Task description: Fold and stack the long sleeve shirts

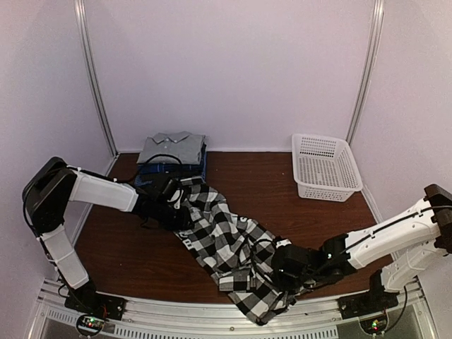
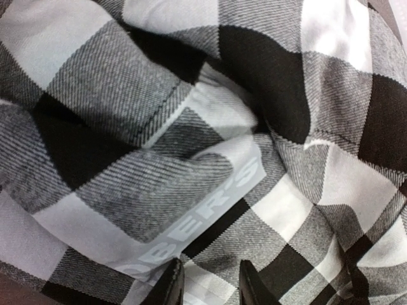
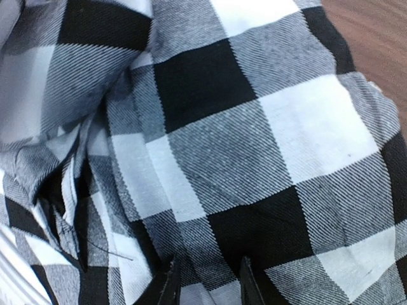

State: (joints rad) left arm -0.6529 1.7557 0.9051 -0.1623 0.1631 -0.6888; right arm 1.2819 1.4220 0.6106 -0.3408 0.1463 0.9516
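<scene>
Soft, even light falls from above in the overhead view, which is slightly hazy; the pale walls (image 1: 233, 70) glow pinkish and shadows on the bench (image 1: 318, 212) are faint. Both wrist views are bright and sharp on the checked shirt (image 2: 191, 127), its folds dark; the fingers (image 2: 170, 287) at the bottom edge blur.

1. We are seeing a black-and-white checked shirt (image 1: 226, 247) stretching diagonally across the middle of the table (image 1: 282, 201), barring the way between the two arms.
2. The left gripper (image 2: 211, 289) and the right gripper (image 3: 206, 286) are part open over its two ends, and cloth is filling both wrist views.
3. A stack of folded shirts (image 1: 173, 152) is occupying the far left corner, and a white basket (image 1: 325, 166) is occupying the far right.
4. We are finding bare wood open between the stack and the basket, and along the near left.
</scene>
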